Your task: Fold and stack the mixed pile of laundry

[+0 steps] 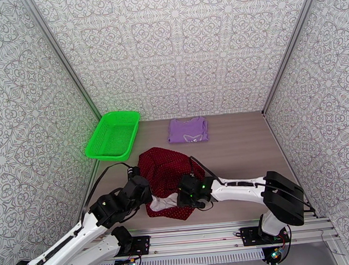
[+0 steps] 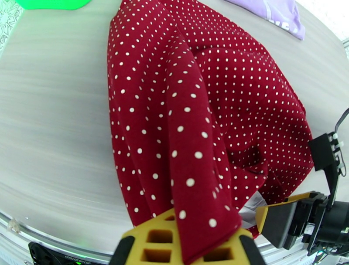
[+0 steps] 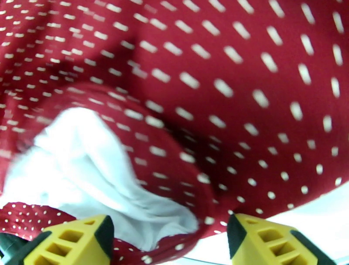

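Red dotted garment [image 1: 164, 173] lies crumpled in the middle of the table [image 1: 244, 149], toward the near edge, with white lining [image 3: 96, 174] showing at its near hem. Purple T-shirt [image 1: 188, 130] sits folded flat at the far side, apart from it and near the green basket [image 1: 112, 135]. Step in hand, as I read it: spreading the red garment out for folding — the shirt looks done. Left gripper [image 2: 182, 237] is clamped on a fold of the red cloth at its near left edge. Right gripper [image 3: 168, 233] has its jaws wide apart around the near hem, nothing pinched. Next move probably calls for the right one to close on that hem, then both to lift and pull apart to flatten the cloth. Hard to make out: the right wrist view is blurred, the kind of garment can't be told — and both grippers cover its near edge in the top view.
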Action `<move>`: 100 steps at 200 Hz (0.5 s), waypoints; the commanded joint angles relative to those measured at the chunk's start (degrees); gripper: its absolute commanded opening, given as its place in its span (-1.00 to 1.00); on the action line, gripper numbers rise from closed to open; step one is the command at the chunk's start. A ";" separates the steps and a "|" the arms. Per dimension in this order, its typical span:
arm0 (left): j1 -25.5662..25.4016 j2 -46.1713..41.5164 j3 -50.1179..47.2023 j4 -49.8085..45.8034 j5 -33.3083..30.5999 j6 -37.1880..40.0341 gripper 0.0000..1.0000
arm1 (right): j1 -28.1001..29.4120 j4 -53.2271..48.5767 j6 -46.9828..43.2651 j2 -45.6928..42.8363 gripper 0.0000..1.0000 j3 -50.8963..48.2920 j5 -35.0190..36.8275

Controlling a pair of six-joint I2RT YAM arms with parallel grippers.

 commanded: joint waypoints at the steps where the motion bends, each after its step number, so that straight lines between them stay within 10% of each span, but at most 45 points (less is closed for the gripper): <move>1: -2.01 -0.45 -1.12 1.55 -2.17 -3.23 -1.00 | 1.91 0.42 6.47 -1.24 0.38 -1.58 0.25; 52: -9.09 -0.60 -3.38 1.75 -6.35 -9.68 -1.00 | 5.30 2.04 16.41 -1.69 0.37 -2.25 2.61; 100: -15.19 -1.15 -4.51 0.45 -9.50 -13.27 -1.00 | 8.03 2.94 24.57 0.20 -0.12 0.17 7.44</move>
